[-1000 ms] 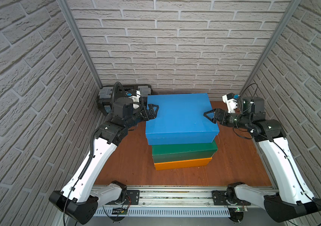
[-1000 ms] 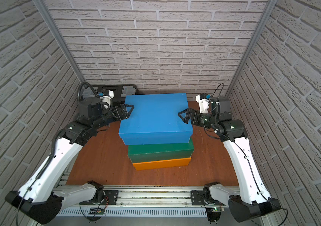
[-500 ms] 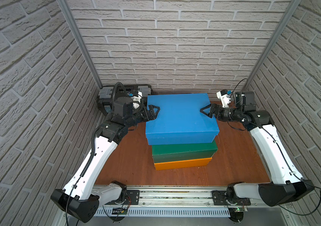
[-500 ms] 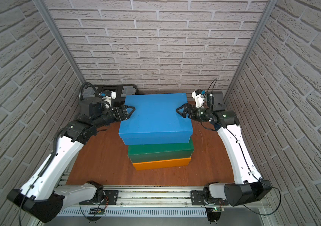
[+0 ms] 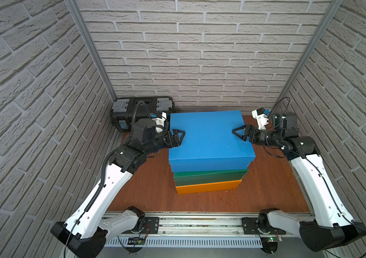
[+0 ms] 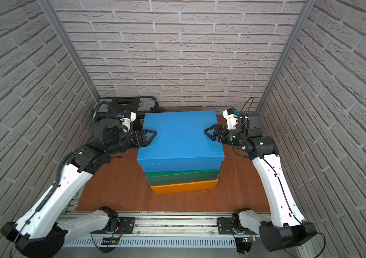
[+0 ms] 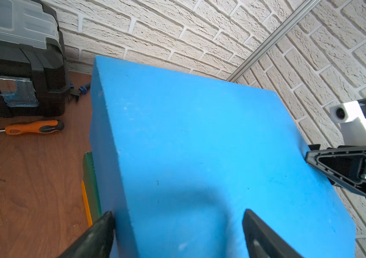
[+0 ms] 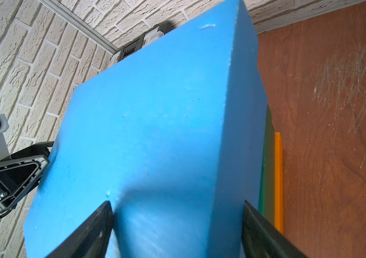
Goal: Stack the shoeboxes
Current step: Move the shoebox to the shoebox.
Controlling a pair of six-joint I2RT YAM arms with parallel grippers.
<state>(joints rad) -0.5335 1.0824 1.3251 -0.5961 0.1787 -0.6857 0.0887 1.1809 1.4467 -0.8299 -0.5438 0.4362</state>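
We are looking at a stack standing near the middle of the table (image 5: 146, 192), a little toward its front edge: the orange box (image 5: 209, 188) is lying at the bottom, the green box (image 5: 211, 178) is resting on it, and the blue box (image 5: 210, 168) is sitting on top, roughly square with the two below. The left gripper (image 5: 181, 136) and the right gripper (image 5: 236, 134) are each pinching one short end of the blue box. Their jaws are turned one above the other and standing fairly wide, with the upper finger lying flat on the lid (image 5: 209, 138). In the close, blurred wrist views we are not managing to tell whether the lower finger is hooking under the lid's rim or bearing on the wall beneath it. We are judging the box to be light, hollow cardboard, stiff along its edges and corners, giving in the middle of the lid, and matt enough to be offering fair grip. It is far too wide for one gripper, so we are favouring a level hold at the middle of both short ends. A hold on the lid alone is risking pulling it off its base, and hard squeezing is risking a dent. The toolbox (image 5: 142, 109) in the back left corner is crowding the left arm.
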